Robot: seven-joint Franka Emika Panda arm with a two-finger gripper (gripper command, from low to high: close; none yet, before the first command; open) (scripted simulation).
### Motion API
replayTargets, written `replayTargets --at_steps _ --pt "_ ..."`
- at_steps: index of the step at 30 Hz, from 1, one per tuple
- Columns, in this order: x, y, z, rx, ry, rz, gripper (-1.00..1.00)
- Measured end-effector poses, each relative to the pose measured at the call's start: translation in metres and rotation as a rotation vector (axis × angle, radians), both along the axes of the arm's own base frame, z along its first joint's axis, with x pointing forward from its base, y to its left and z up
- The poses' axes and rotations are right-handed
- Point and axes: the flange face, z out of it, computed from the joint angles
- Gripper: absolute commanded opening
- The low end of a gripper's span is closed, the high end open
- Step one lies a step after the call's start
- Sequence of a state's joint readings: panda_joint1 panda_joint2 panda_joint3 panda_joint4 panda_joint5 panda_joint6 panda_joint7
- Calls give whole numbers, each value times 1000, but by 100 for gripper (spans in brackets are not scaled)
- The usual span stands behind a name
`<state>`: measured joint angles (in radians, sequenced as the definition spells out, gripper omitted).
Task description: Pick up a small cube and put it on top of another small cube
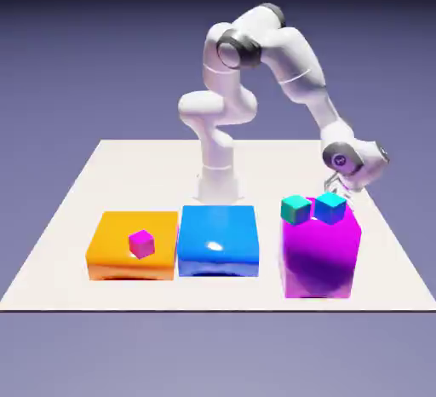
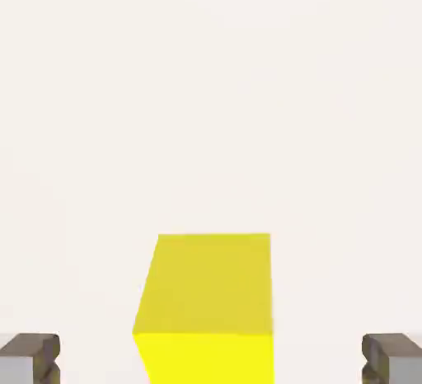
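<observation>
A small yellow cube (image 2: 206,292) lies on the white table in the hand view, low in the picture. It sits between my gripper's (image 2: 211,359) two grey fingertips (image 2: 31,358), which stand far apart and touch nothing. In the exterior view my gripper (image 1: 332,187) hangs low behind the tall magenta block (image 1: 319,259), at the exterior view's right; the yellow cube is hidden there. On that block's top sit a small teal cube (image 1: 295,209) and a small blue cube (image 1: 330,207), side by side. A small magenta cube (image 1: 142,244) rests on the flat orange block (image 1: 111,250).
A flat blue block (image 1: 217,240) lies between the orange and magenta blocks near the table's (image 1: 77,208) front edge. The robot's base (image 1: 217,184) stands behind the blue block. The table's right edge runs close to the magenta block.
</observation>
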<state>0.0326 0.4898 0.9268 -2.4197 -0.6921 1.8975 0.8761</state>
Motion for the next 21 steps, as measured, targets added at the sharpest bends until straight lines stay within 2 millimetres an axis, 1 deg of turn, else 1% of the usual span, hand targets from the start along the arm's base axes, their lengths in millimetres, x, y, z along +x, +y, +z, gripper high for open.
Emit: replayTargets --at_steps 2,3,6,7,9,12,13,14,18,21 --pt "-16 11 0 -27 7 77 0" --pt "-16 11 0 -27 7 77 0" --pt "-16 -15 -46 -27 5 76 0" --pt "-18 -22 -57 -27 7 77 -100" --pt "-18 -22 -57 -27 8 76 -100" --pt "-15 4 -12 -27 8 74 -100" --pt "-10 8 0 -31 8 58 -100" --pt "11 2 0 -40 11 29 -100" --pt "22 42 6 -40 99 54 -100" --pt "26 72 11 -36 172 62 -100"
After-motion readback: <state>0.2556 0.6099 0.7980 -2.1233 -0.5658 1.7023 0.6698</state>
